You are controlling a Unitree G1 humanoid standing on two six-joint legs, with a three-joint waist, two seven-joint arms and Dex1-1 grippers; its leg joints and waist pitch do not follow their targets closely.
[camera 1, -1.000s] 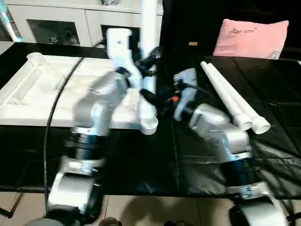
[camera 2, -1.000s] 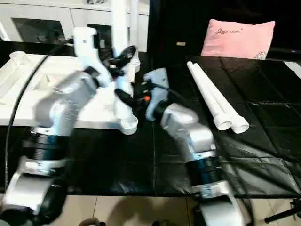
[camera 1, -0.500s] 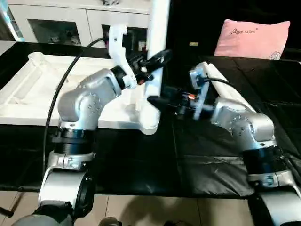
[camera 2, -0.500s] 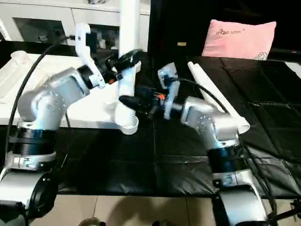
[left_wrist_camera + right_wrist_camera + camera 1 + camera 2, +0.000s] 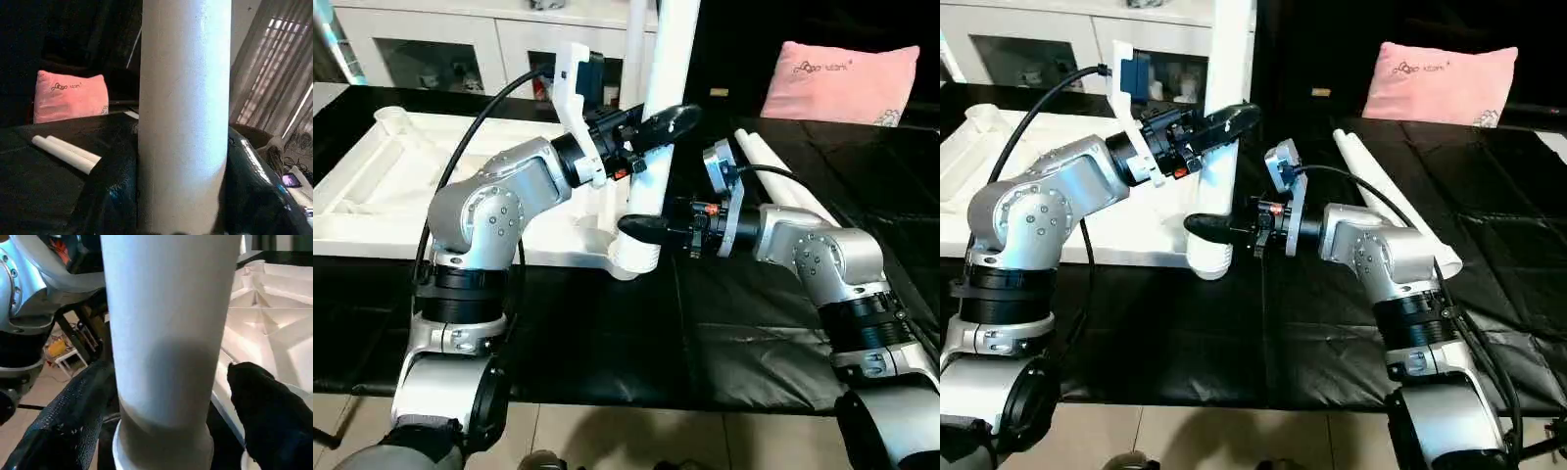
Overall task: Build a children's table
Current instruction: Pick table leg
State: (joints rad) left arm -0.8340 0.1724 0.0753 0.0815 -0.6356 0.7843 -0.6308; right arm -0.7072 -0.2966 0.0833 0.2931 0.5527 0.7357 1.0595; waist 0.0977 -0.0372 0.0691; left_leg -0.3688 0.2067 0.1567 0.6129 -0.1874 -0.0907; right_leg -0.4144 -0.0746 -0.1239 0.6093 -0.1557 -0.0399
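The children's table lies in parts: its white tabletop rests ribbed side up on the black cloth. One white leg stands nearly upright, with its lower end at the near right corner socket. My left gripper is shut on this leg halfway up, and its fingers press both sides. My right gripper is open around the leg's foot, just above the socket. One of its fingers stands apart from the leg. Two more legs lie side by side behind my right arm.
A pink pillow leans at the back right. A white glass-door cabinet stands behind the tabletop. Black cloth covers the work surface up to its front edge, with tiled floor below.
My right gripper has turned at the leg's foot and its jaws have spread wider. My left arm has tilted the leg slightly to the right over the corner socket.
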